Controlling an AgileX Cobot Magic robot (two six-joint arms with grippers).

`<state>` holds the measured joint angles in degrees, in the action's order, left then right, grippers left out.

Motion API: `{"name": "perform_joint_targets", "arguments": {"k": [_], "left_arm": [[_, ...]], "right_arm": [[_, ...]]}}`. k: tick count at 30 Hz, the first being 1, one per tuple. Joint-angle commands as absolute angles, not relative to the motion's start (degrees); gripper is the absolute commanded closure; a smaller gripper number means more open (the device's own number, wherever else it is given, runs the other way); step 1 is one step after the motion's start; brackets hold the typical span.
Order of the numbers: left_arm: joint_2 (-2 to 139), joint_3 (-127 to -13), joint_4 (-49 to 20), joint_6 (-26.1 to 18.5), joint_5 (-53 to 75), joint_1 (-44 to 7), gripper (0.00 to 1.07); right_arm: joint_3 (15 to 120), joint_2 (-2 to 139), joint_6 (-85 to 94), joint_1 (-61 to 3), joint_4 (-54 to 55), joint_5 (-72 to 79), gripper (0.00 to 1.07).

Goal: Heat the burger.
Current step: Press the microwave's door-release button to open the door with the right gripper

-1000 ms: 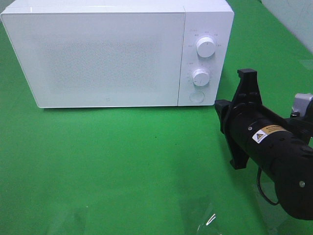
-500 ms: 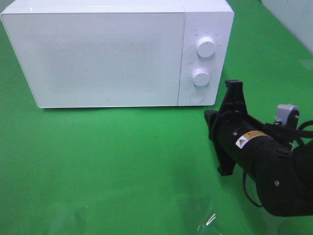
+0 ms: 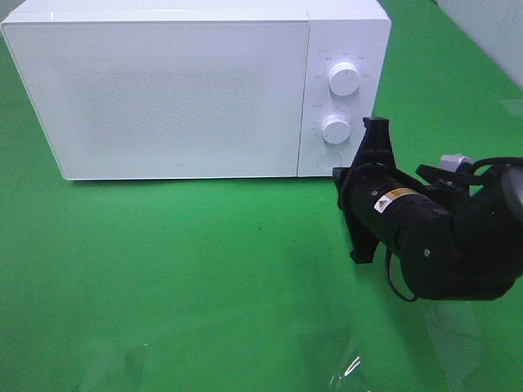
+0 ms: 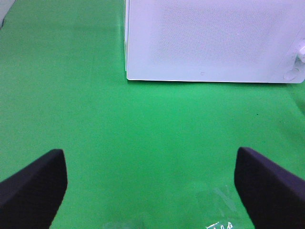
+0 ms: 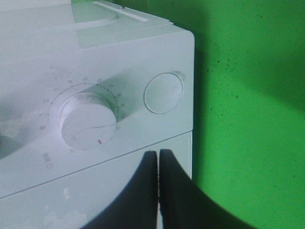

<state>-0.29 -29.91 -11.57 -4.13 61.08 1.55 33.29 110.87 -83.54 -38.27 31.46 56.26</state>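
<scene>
Microwave, white and with its door shut, stands toward the far edge of the green-covered table, its control panel on the right end of its front. That panel carries an upper dial, a lower dial and a round button beneath them. The black right arm reaches in from the table's right edge, its wrist close to the panel's lower corner. In the right wrist view the right gripper has its two dark fingers pressed flat together with nothing between them. They point at the panel just beside the lower dial and the round button; whether the tips touch the panel I cannot tell. The left gripper hangs over bare green cloth near the table's front edge, well apart from the microwave and facing its door, its fingers spread wide and empty. The burger shows in no view, so where it sits I cannot tell.
</scene>
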Motion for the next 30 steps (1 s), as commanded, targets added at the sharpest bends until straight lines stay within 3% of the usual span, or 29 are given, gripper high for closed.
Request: {"name": "perform_joint_targets", "arguments": {"k": [1, 30], "left_arm": [[-0.5, -29.7, -11.9, -3.9, 60.6, 1.7, 0.19], [-0.5, -29.7, -11.9, -3.9, 60.6, 1.7, 0.19]], "right_arm": [[35.0, 111.9, -83.6, -37.1, 29.7, 54.4, 1.07], [48.5, 122.4, -83.1, -30.8, 30.3, 51.8, 1.07]]}}
